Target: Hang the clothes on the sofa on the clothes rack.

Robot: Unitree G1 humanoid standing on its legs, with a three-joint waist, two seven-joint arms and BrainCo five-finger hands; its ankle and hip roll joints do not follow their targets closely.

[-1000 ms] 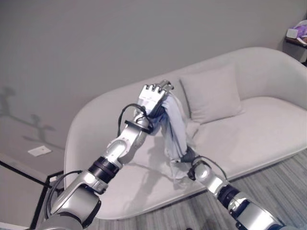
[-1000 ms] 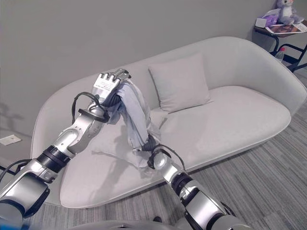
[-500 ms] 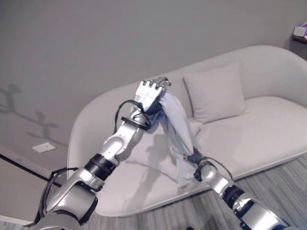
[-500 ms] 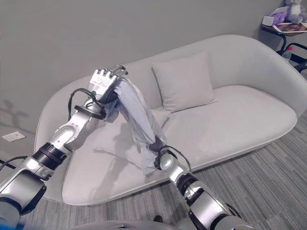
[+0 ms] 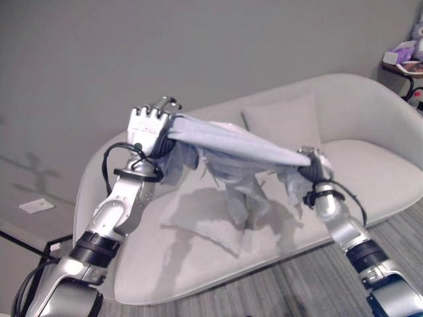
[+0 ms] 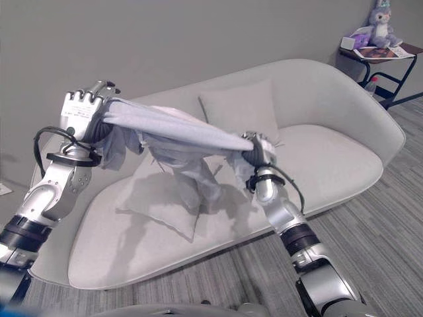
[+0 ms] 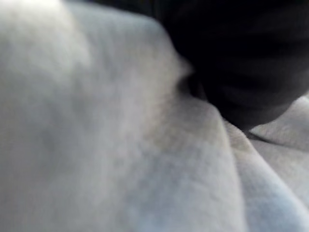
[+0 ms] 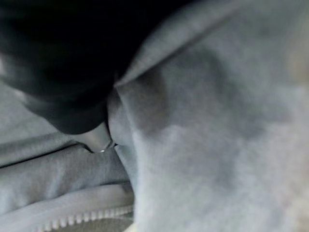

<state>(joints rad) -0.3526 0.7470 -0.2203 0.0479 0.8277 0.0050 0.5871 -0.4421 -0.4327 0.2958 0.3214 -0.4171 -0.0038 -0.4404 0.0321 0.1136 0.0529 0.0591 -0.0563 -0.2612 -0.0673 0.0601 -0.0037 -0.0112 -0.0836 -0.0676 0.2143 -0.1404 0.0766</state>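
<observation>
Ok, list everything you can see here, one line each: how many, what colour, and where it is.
garment: one, pale blue-grey, stretched in the air between the two hands above the sofa, loose folds hanging from its middle.
sofa: one, light grey, against the wall.
cushions: two, light grey, one upright against the sofa back, one lying on the seat under the garment.
side table: one, dark frame, by the sofa's far end.
plush toy: one, purple and grey, on the side table.
wall socket: one, white, low on the wall.
left robot hand: one, silver, closed on one end of the garment.
right robot hand: one, closed on the other end.
</observation>
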